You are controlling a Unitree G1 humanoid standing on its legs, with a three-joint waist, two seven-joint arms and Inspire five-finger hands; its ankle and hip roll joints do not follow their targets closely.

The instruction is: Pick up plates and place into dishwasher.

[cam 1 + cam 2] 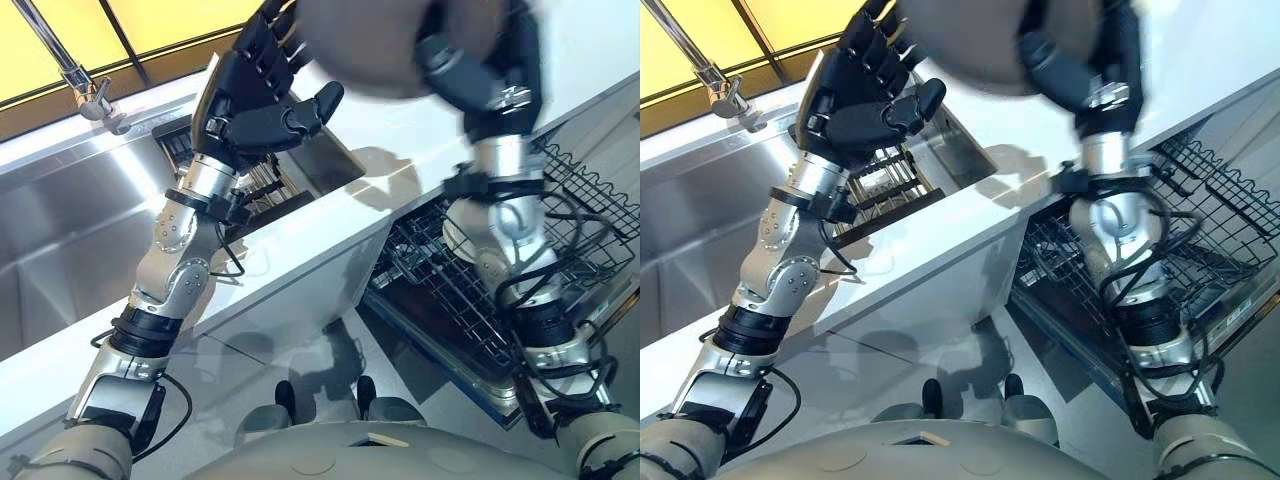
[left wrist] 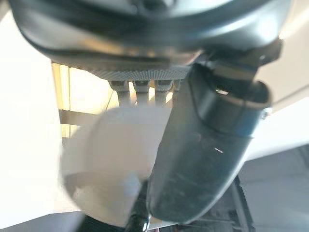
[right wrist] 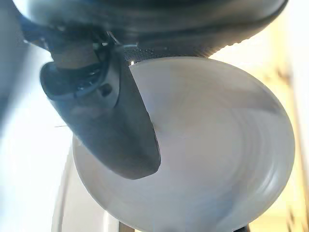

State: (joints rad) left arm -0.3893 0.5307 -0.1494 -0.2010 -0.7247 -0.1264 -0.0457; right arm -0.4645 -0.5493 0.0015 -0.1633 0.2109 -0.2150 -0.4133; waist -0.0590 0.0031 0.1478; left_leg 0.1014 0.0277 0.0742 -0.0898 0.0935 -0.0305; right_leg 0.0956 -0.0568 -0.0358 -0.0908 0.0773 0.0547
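Your right hand [image 3: 111,121] pinches a pale plate [image 3: 207,154], thumb across its face, fingers hidden behind it, above the counter [image 1: 590,60]. From the head, the plate's blurred top is cut off. Your left hand [image 1: 250,100] looks open beside it.

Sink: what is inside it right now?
A dark dish rack with upright prongs sits in the sink beside the counter. The left robot hand, open, and its arm cover much of the rack, so any dishes left in it cannot be seen.
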